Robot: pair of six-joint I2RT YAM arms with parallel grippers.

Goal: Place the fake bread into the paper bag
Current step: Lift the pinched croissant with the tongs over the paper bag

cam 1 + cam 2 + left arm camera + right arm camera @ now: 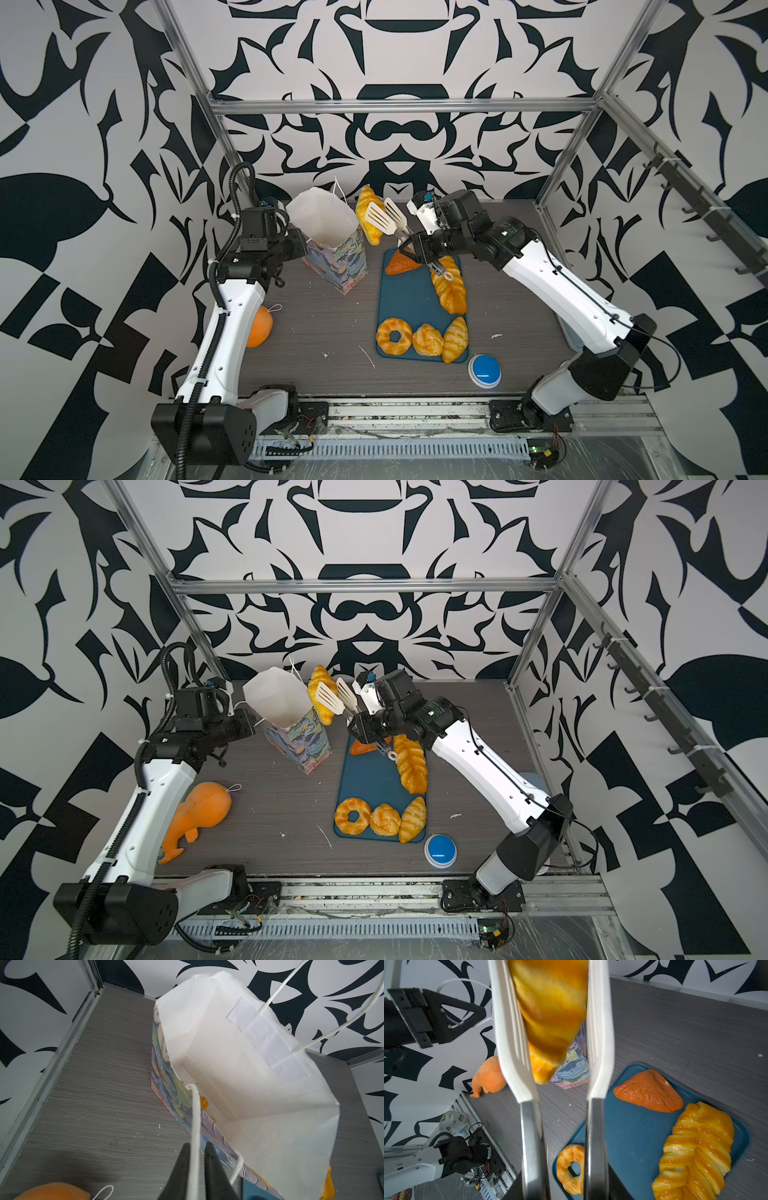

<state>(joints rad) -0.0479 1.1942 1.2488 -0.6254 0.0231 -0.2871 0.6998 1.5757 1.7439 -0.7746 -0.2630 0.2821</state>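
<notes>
Reading the table [324, 324] left to right.

- Near left, beside my left arm: orange toy [203, 812] with a string loop, lying on the table.
- My left gripper [196, 1147]: fingers pinched closed on the thin white string handle [195, 1118] of the paper bag [336, 257].
- The bag stands upright, far and left of centre, with its mouth open and white inside. The left wrist view shows a bit of yellow-orange bread [203, 1103] on the bag's bottom, mostly hidden by the bag's wall.
- Just right of the bag's rim, up off the table: croissant [363, 203], clamped between the two white slotted blades of the tongs [388, 216]. One tip points down beside the bag's printed wall.
- My right gripper [409, 245]: closed around the tongs' metal handles, squeezing them together.
- Under that gripper, right of centre: blue tray [405, 299].
  - Far end: dark orange triangle [399, 264].
  - Along its right edge: braided loaf [451, 286].
  - Near end, side by side in a row: ring [394, 336], round bun [428, 340], second croissant [456, 338].
- Just off the tray's near right corner: round blue button [485, 370] on the table.
</notes>
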